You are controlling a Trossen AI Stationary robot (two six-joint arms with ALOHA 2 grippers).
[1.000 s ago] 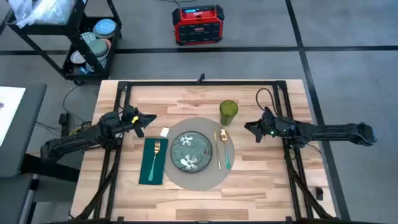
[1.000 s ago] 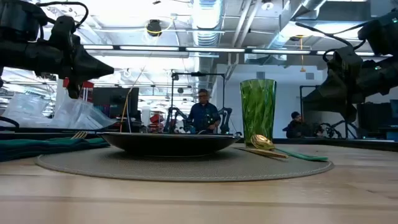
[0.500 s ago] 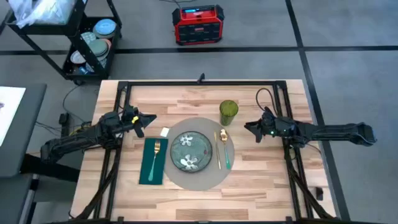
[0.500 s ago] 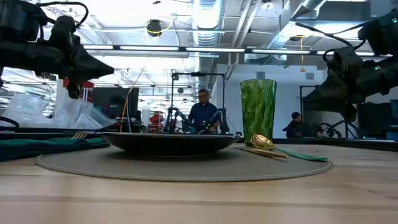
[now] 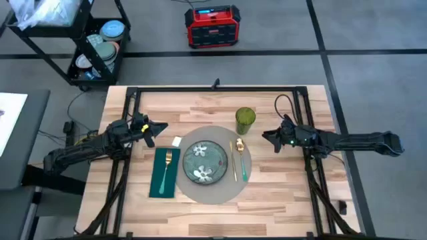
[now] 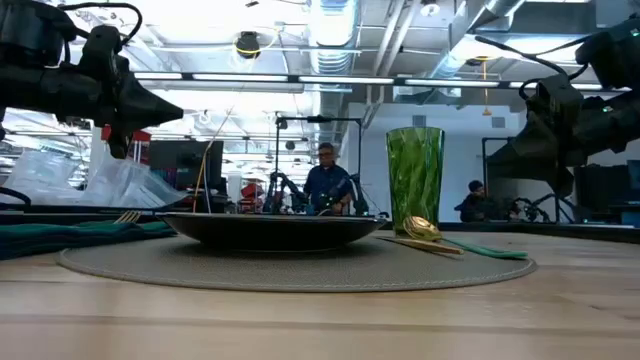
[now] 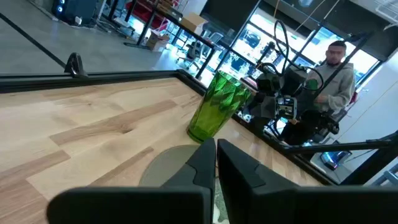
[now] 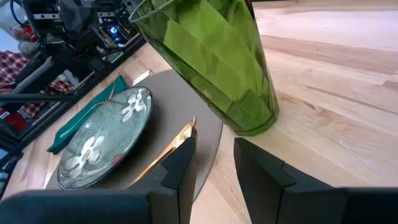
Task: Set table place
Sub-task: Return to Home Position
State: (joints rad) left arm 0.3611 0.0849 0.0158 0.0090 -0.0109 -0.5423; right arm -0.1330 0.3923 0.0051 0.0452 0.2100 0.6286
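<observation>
We see the table (image 5: 280, 193) lying long from 9 to 3 o'clock, with the round mat (image 5: 213, 193) at its centre. The left fingers (image 7: 202, 165) hang closed at the mat's 9 o'clock. The right fingers (image 8: 180, 165), slightly parted and empty, are at 3.

We see a light plank table (image 5: 280, 200) with a round grey mat (image 5: 213, 194) at its middle. A dark green cloth (image 5: 157, 188) lies just beside the mat, toward the left edge. A green cup (image 5: 245, 120) stands near the far edge.

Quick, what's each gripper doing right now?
Left gripper: shut, holding nothing.
Right gripper: open, holding nothing.
</observation>
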